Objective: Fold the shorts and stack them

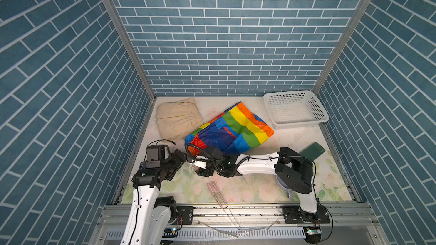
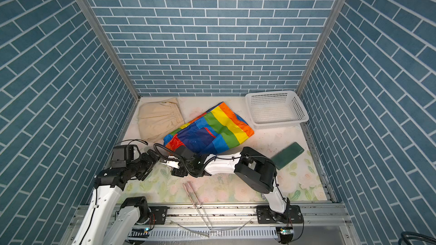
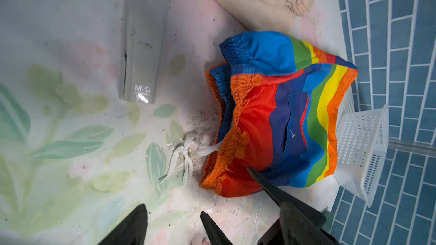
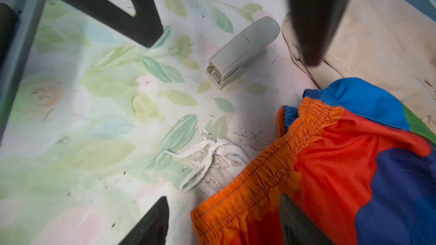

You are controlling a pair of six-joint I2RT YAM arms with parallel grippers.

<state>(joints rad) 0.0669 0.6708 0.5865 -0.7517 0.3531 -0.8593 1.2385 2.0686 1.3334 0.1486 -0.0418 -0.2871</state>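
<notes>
I see the rainbow shorts (image 1: 232,129) on the counter (image 1: 259,189), slanting away to the far right, their orange waistband (image 4: 271,159) right at my right hand (image 4: 224,199), nearer than the left hand (image 3: 173,209); both have fingers apart, empty.

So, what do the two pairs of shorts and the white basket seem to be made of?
The rainbow shorts look like thin synthetic cloth, perhaps nylon or polyester: shiny, with crisp creases. The beige shorts look like matte woven cotton or similar: dull surface, soft gathers at the waist. The basket is most likely moulded plastic: white, with rows of small holes.
</notes>
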